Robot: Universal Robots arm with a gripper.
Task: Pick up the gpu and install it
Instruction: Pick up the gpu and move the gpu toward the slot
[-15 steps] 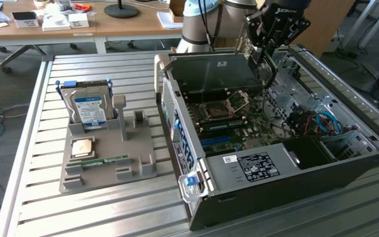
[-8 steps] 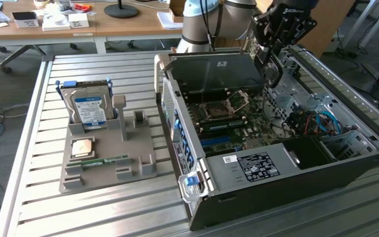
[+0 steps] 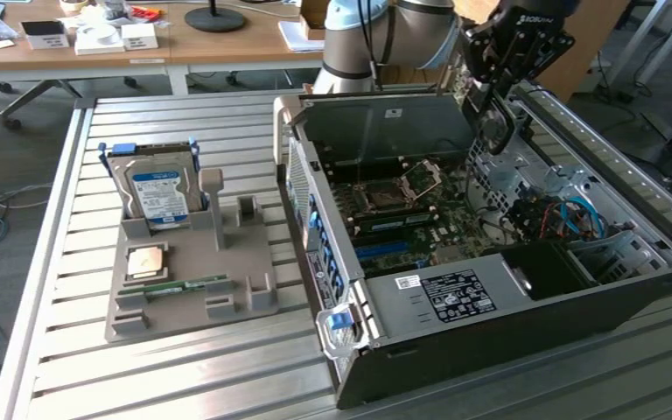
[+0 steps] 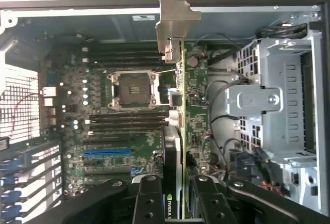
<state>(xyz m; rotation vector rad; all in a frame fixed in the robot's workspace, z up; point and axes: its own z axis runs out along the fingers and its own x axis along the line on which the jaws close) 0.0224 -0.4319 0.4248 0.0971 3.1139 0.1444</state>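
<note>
The claw [image 4: 172, 195] is partly closed, its 2 fingers [image 4: 149, 201] pinching the gpu [image 4: 176, 131] edge-on near the fan end. The card hangs over the motherboard [image 4: 129, 131] of the open computer case [image 3: 488, 341], toward the exterior view's right, with its silver bracket [image 4: 172, 17] at the far case wall. The card looks offset from the blue slot [image 4: 107, 152], so a misaligned descent could jam its edge into board components or catch the bracket on the wall. Such a narrow grip might let it tilt.

A robotics lab or workshop: a slatted metal worktop [image 3: 196, 376] carries an open computer case [image 3: 523, 337], with cluttered wooden desks [image 3: 242, 44] behind.
</note>
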